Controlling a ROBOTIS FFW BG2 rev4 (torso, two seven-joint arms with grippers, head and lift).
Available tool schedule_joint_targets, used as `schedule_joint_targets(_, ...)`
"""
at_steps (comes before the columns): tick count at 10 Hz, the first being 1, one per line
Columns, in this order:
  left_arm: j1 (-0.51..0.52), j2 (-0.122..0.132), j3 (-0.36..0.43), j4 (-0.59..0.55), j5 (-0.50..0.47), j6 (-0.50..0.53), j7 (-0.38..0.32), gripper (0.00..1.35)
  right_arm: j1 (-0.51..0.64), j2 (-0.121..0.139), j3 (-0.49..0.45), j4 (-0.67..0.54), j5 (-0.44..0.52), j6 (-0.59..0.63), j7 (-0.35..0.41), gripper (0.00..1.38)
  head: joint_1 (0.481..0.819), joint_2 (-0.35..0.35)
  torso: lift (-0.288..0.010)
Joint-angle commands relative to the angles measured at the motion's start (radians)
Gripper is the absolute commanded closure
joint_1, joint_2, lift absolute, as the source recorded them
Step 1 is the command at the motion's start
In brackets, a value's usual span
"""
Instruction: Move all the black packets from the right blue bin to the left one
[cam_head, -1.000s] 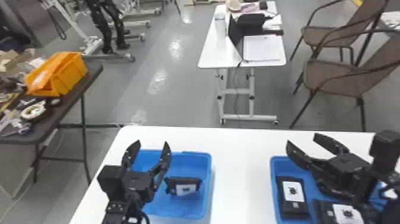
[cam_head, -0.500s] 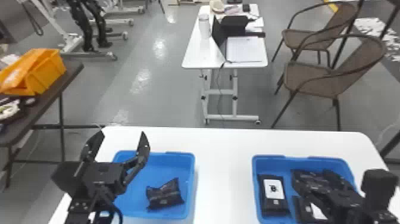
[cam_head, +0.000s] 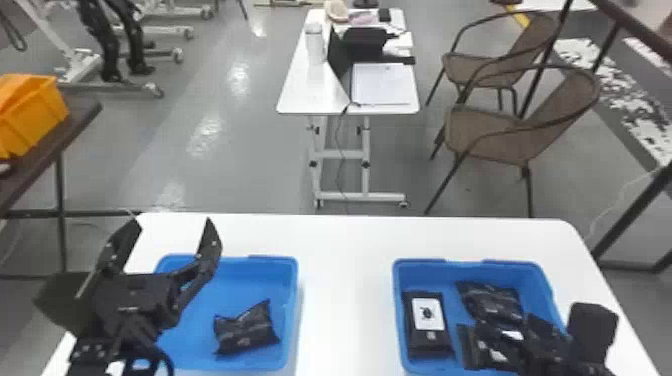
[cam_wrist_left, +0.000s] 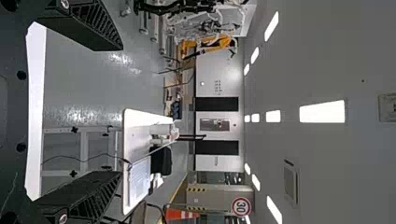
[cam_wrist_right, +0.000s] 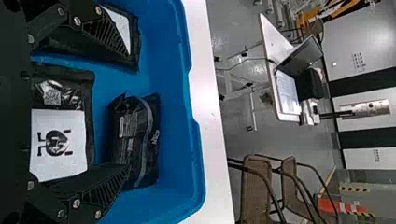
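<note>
My left gripper (cam_head: 172, 225), jaws wide and empty, is over the left blue bin (cam_head: 294, 300), where one black packet (cam_head: 246, 331) lies; my right gripper (cam_head: 502, 332) gapes at the right bin's (cam_head: 398, 300) three packets (cam_head: 490, 302).

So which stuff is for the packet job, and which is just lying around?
For the job:
left blue bin
right blue bin
black packets, in both bins

Just lying about:
orange box
brown chairs
white bottle
</note>
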Motion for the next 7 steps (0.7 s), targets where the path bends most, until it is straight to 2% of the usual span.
schedule_joint_targets(1, 0.0, -0.003, -0.005, 0.0, 0.008, 0.009, 0.0, 0.07, -0.048, -0.002, -0.028, 0.083, 0.012, -0.036, -0.002, 0.22, 0.695, 0.029, 0.0)
schedule_joint_targets(4, 0.0, -0.003, -0.005, 0.0, 0.011, 0.022, -0.005, 0.07, -0.108, 0.0, -0.02, 0.171, -0.017, -0.045, -0.046, 0.23, 0.695, -0.014, 0.0)
schedule_joint_targets(7, -0.005, -0.003, 0.0, 0.0, 0.017, 0.036, -0.018, 0.07, -0.192, -0.011, 0.038, 0.28, -0.012, -0.051, -0.04, 0.22, 0.695, 0.004, 0.0)
